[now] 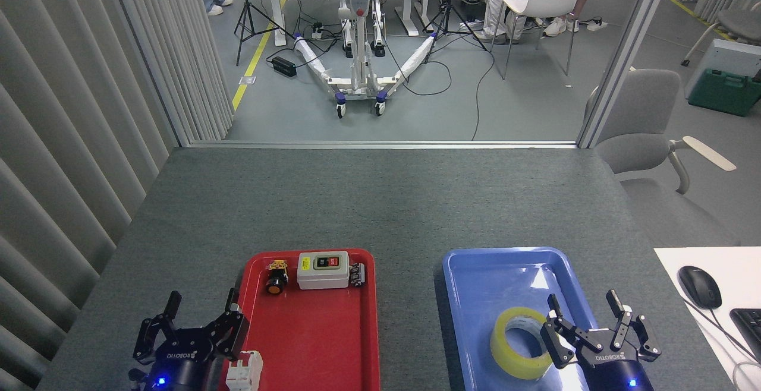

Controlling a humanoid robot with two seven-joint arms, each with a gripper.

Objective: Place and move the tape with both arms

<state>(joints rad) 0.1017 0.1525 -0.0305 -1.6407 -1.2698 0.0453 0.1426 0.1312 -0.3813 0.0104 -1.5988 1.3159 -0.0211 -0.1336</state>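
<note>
- The left gripper (199, 306) hangs low at the near-left edge of the table (380, 201), fingers spread wide and holding nothing, just beside the red tray (324, 343).
- The red tray carries a push button (276, 278), a grey switch box (323, 270) and, at its near-left corner, a small white part (244, 372); none of these belongs to the task.
- The tape (523, 341) lies flat in the near part of the blue tray (475, 284), its core facing up.
- The right gripper (584, 308) stands at the tape's right side, jaws wide and empty; whether a finger touches the roll I cannot tell.
- Judging by this, the tape is set down in the blue tray and the step in hand is the right gripper's retreat after the release.
- The next move seems to call for both grippers to stay back, empty, and leave the tape in the blue tray.
</note>
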